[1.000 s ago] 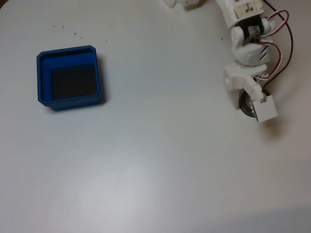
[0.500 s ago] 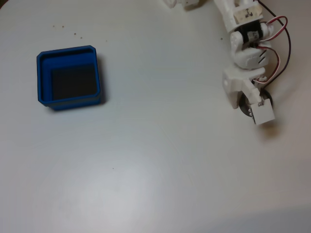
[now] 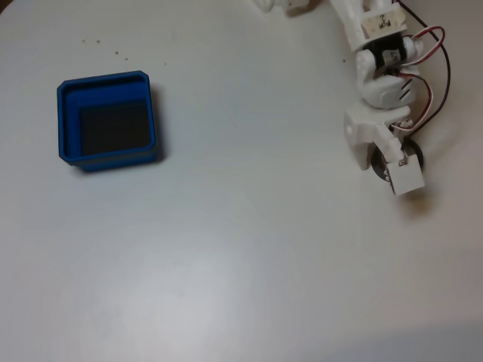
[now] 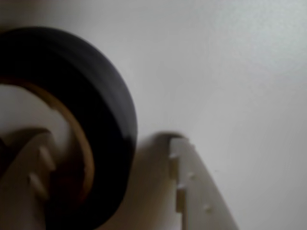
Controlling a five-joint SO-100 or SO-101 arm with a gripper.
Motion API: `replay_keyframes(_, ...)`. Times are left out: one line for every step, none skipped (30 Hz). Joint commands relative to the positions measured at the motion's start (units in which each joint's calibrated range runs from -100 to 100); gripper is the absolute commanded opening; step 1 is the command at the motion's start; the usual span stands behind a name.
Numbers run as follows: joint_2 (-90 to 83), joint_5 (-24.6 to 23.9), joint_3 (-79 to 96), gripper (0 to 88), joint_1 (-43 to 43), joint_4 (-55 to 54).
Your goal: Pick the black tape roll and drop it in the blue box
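The black tape roll [image 3: 416, 157] lies on the white table at the right of the fixed view, mostly covered by my white gripper [image 3: 390, 163], which reaches down onto it. Up close in the wrist view, the roll [image 4: 110, 96] shows its brown core. One finger [image 4: 29, 172] sits inside the ring and the other finger [image 4: 192, 187] stands outside it, a small gap away from the black wall. The gripper [image 4: 103, 143] is open around that wall. The blue box [image 3: 107, 121] sits far to the left, with nothing on its dark floor.
The arm's white body and red and black cables [image 3: 438, 68] run in from the top right. A few small dark specks [image 3: 113, 51] mark the table above the box. Bare white table lies between the box and the roll.
The gripper has shifted slightly left and lower over the tape roll. The roll and the box have not moved.
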Motion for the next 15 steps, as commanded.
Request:
replay_keyframes(0.0,-0.3,-3.1,20.7,0.6,-0.6)
replay_keyframes(0.0,-0.3,-3.1,20.0,0.6,-0.4)
replay_keyframes(0.0,-0.3,-3.1,19.0,0.6,-0.3)
replay_keyframes(0.0,-0.3,-3.1,17.7,0.6,-0.3)
replay_keyframes(-0.1,-0.3,-3.1,16.1,0.6,-0.3)
replay_keyframes(-0.1,-0.3,-3.1,14.1,0.6,-0.3)
replay_keyframes(-0.1,-0.3,-3.1,11.9,0.6,-0.3)
replay_keyframes(-0.1,-0.3,-3.1,9.5,0.6,-0.3)
replay_keyframes(-0.1,-0.3,-3.1,6.7,0.6,-0.2)
replay_keyframes(-0.1,-0.3,-3.1,4.0,0.6,-0.2)
replay_keyframes(-0.1,-0.3,-3.1,1.4,0.5,-0.1)
replay_keyframes(-0.1,-0.3,-3.1,0.1,0.5,-0.1)
replay_keyframes(-0.1,-0.3,-3.1,0.0,0.5,-0.1)
replay_keyframes(-0.1,-0.3,-3.1,0.1,0.5,-0.1)
replay_keyframes(-0.1,-0.3,-3.1,0.4,0.5,-0.1)
